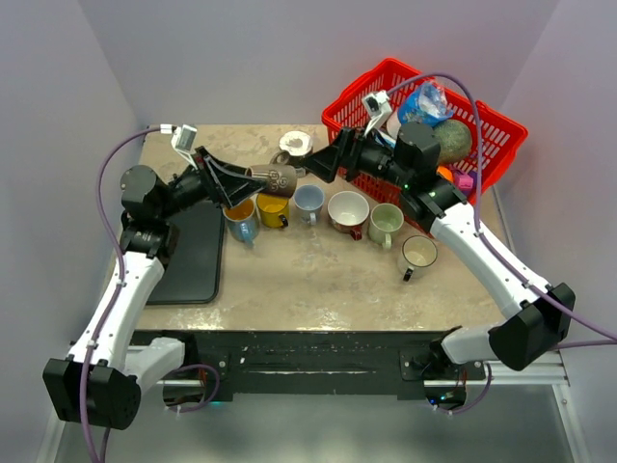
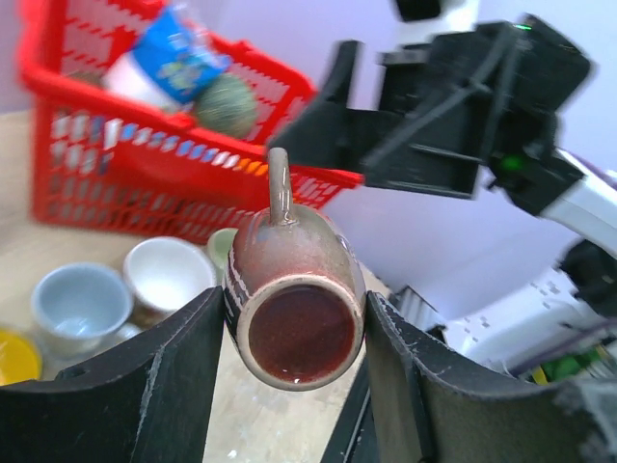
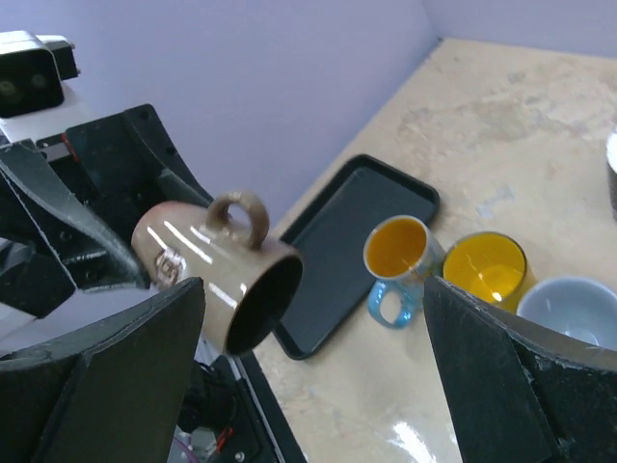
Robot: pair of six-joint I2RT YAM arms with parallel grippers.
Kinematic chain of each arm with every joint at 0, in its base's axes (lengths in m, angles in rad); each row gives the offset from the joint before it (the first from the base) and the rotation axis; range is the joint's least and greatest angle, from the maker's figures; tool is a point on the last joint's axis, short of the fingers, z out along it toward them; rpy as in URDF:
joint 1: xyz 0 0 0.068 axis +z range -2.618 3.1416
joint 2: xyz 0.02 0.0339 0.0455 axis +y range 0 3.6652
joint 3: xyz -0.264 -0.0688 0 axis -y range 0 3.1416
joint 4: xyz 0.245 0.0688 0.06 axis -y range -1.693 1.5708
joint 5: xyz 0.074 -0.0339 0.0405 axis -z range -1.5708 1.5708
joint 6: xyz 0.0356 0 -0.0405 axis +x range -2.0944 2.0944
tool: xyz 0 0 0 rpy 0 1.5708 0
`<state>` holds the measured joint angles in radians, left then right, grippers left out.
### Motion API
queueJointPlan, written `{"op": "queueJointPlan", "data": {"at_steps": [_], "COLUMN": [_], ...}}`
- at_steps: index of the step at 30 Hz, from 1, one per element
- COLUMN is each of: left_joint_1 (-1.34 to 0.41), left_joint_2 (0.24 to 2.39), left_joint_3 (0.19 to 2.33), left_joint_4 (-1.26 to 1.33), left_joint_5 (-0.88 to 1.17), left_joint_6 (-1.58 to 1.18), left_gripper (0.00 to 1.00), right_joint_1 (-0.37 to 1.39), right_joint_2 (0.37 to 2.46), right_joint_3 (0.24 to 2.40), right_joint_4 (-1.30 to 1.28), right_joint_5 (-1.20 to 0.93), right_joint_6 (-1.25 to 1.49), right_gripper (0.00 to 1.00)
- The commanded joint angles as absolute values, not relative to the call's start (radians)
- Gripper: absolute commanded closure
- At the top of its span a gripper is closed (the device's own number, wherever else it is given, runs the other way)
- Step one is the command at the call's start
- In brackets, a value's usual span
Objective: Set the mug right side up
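— Brown mug [image 3: 202,253]: location?
— Clamped in the left gripper [image 2: 294,323], jaws partly closed on its body near the base. It lies on its side, lifted clear of the table [image 1: 318,280], handle toward 12 o'clock in the left wrist view, mouth facing the right arm.
— Right gripper [image 3: 313,299]?
— Spread wide, holding nothing, just off the mug's mouth, at its 3 o'clock in the top view.
— Surroundings?
— At the mug's 6 o'clock, a row of upright mugs [image 1: 348,210], the yellow mug [image 1: 272,207] nearest. Black tray [image 1: 193,260] at the table's 9 o'clock; red basket [image 1: 501,145] at 2 o'clock.
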<state>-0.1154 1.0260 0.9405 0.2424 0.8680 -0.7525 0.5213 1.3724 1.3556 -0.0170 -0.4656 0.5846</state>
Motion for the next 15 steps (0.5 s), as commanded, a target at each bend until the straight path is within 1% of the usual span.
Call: {"op": "queueJointPlan", "data": {"at_steps": [1,6,9,10,11,14,15], "left_joint_1": [-0.159,-0.19,-0.207,-0.213,-0.215,-0.225,-0.227], "left_joint_2": [1.023,1.043,1.054,1.055,1.052,1.057,1.057], "left_joint_3": [0.959,0.962,0.956,0.954,0.954,0.936,0.933], "left_joint_4": [0.541,0.621,0.675,0.696,0.696,0.742,0.745], "left_joint_5": [0.994,0.985,0.976,0.962,0.947,0.913,0.908], "left_joint_6": [-0.886,-0.962,-1.009,-1.025,-1.029,-1.065,-1.068], "left_gripper": [1.0,1.0,1.0,1.0,1.0,1.0,1.0], "right_joint_1": [0.52,0.522,0.522,0.522,0.522,0.522,0.522], "right_joint_2": [1.347,1.353,1.364,1.373,1.379,1.396,1.397], "right_joint_3": [1.387,1.374,1.373,1.371,1.37,1.358,1.353], "right_joint_4": [0.185,0.363,0.446,0.462,0.486,0.541,0.552], "right_joint_5": [-0.578,-0.667,-0.732,-0.745,-0.764,-0.808,-0.818], "right_joint_6": [0.62,0.656,0.67,0.676,0.69,0.725,0.732], "right_gripper": [0.01,0.02,0.05,0.06,0.1,0.15,0.19]}}
